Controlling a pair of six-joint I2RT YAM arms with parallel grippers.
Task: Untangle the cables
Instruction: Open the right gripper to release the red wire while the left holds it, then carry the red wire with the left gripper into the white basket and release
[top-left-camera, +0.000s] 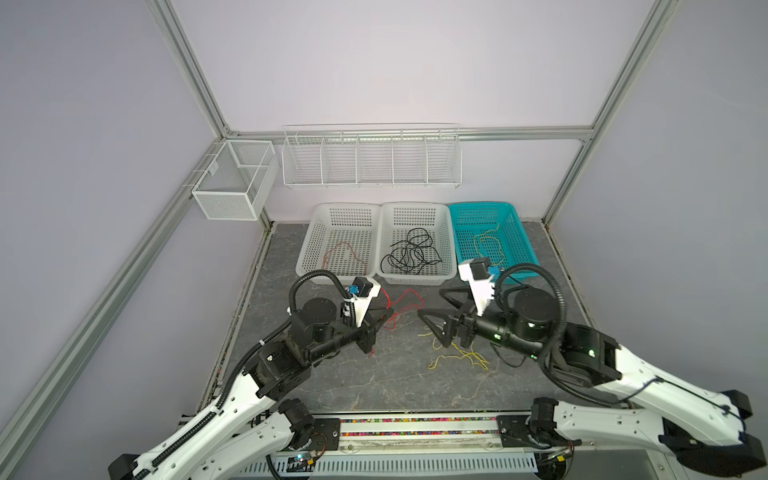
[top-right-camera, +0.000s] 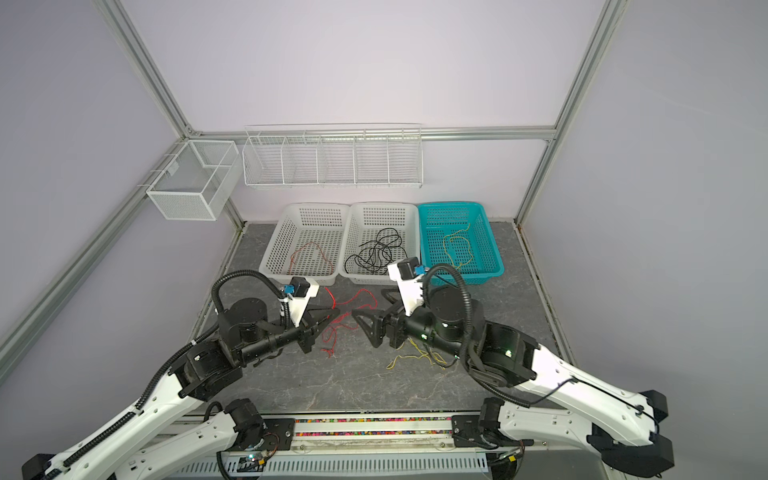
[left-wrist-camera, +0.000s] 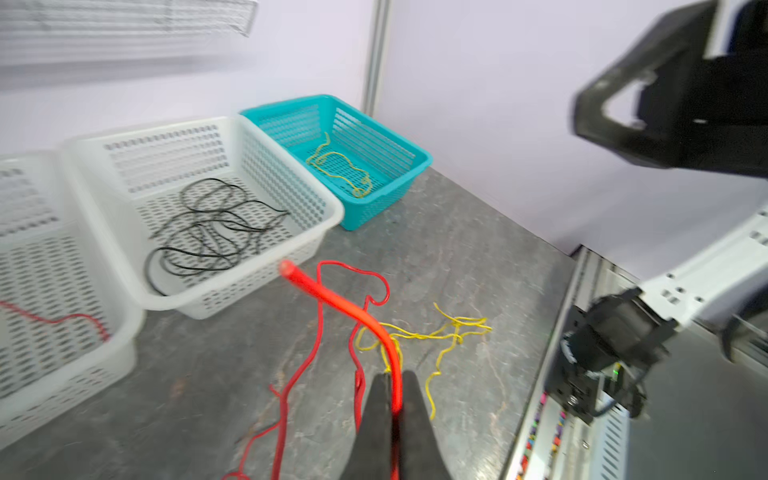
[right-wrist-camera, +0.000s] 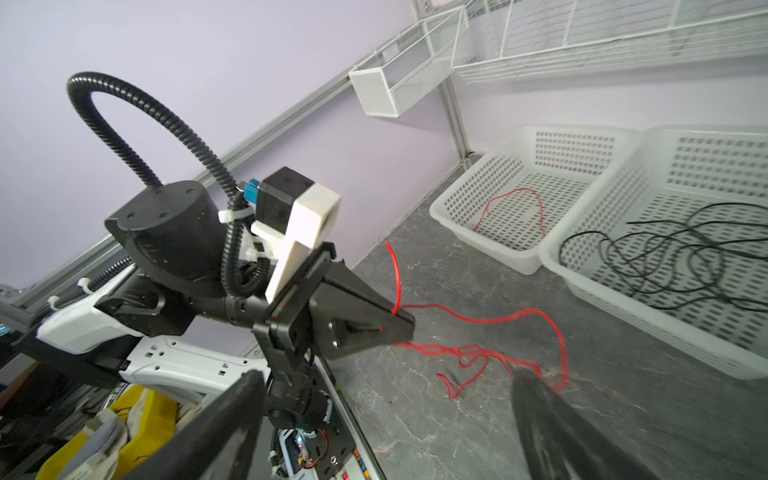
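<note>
Near the middle of the marbled grey table (top-left-camera: 374, 386), the left gripper (left-wrist-camera: 392, 380) pinches a thin, kinked red wire (left-wrist-camera: 332, 297); the right gripper (top-left-camera: 431, 303) gapes empty near a crinkled yellow wire (top-left-camera: 461, 355).

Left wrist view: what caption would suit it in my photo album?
Left tool pinches a red cable above a yellow cable lying on the table.

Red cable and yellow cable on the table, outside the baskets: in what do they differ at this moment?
The red cable is clamped in the shut left gripper; the yellow cable lies free. The red cable rises off the table at the grip; the yellow cable lies flat. Both are thin and kinked.
</note>
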